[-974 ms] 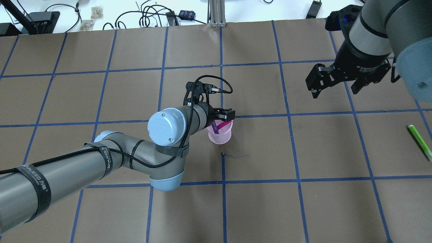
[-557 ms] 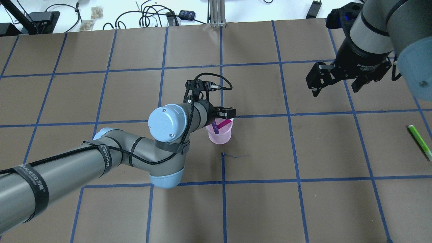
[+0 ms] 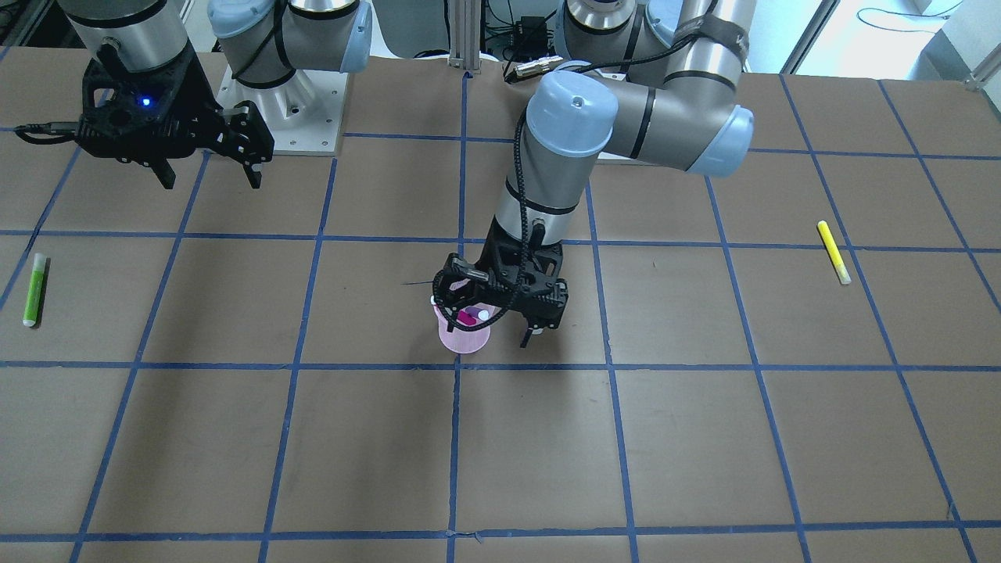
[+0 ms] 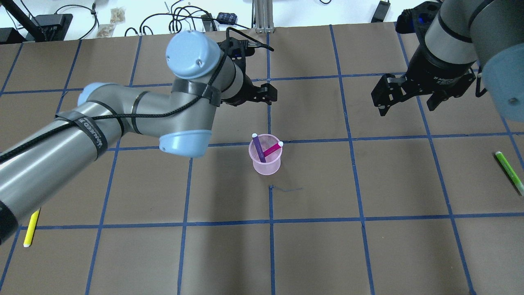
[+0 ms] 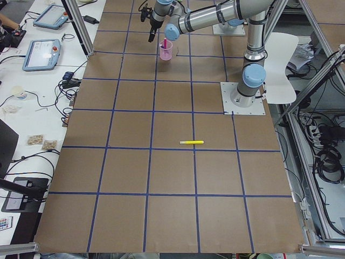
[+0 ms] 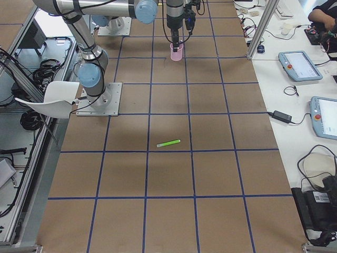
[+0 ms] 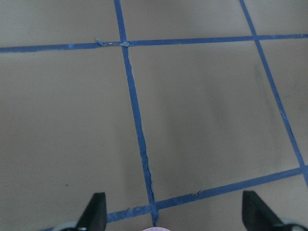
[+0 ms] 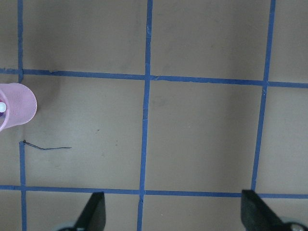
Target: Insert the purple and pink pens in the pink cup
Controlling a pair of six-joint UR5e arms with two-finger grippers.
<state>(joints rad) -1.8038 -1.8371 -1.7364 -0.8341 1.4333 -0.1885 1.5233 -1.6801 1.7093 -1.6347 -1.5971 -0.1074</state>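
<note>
I see brown counter [image 4: 327,254], blue tape grid [image 4: 315,220] across it. Pink cup [image 4: 266,162] upright near middle, beside tape crossing. Green pen [image 4: 509,172] flat far right, yellow pen [image 4: 31,228] flat far left, both well apart from cup.

Left gripper [image 4: 265,93] aloft, jaws apart, right gripper [image 4: 406,105] hovering, jaws apart

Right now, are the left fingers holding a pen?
No, left fingers spread and empty; purple pen and pink pen stand in pink cup.

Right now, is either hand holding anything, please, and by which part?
Nothing is held: the left hand and the right hand are both open and empty.
</note>
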